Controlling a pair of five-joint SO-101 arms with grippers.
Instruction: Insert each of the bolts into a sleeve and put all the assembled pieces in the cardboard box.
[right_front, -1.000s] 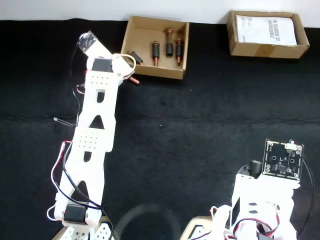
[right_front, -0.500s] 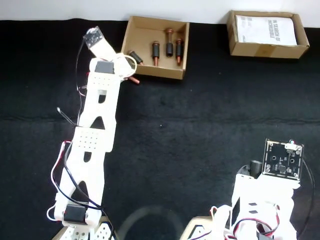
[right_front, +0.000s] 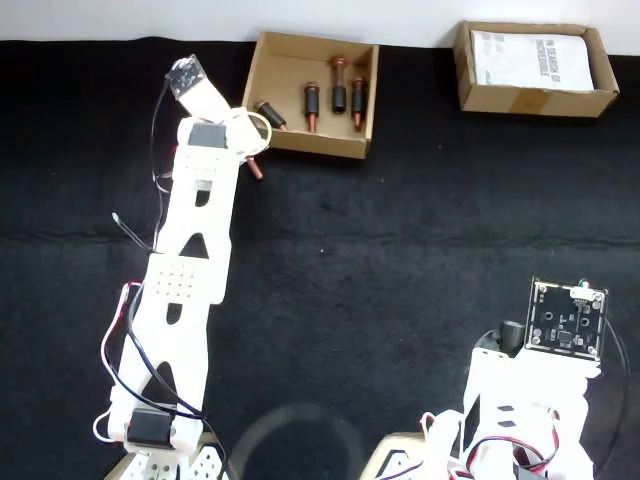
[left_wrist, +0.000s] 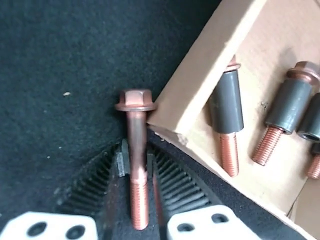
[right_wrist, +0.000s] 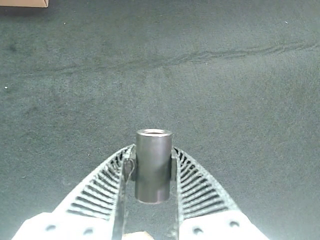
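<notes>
My left gripper (left_wrist: 136, 150) is shut on the threaded shank of a bare copper bolt (left_wrist: 136, 120), whose flanged head points away from the wrist. It lies on the mat just outside the near left corner of the cardboard box (left_wrist: 200, 90). From above, this bolt (right_front: 256, 170) sticks out under the left gripper (right_front: 250, 152) beside the box (right_front: 262, 90). Several bolts in dark sleeves (right_front: 312, 105) lie inside. My right gripper (right_wrist: 152, 155) is shut on an upright dark sleeve (right_wrist: 154, 170) well above the black mat, at the front right; the sleeve (right_front: 512, 333) also shows from above.
A second cardboard box (right_front: 480, 95) holding a printed sheet stands at the back right. Black cloth (right_front: 400, 220) covers the table between the two arms. Loose wires hang along the left arm (right_front: 190, 270).
The left gripper turned a little, and its bolt swung from pointing right along the box front to pointing toward the front. The right arm has kept still.
</notes>
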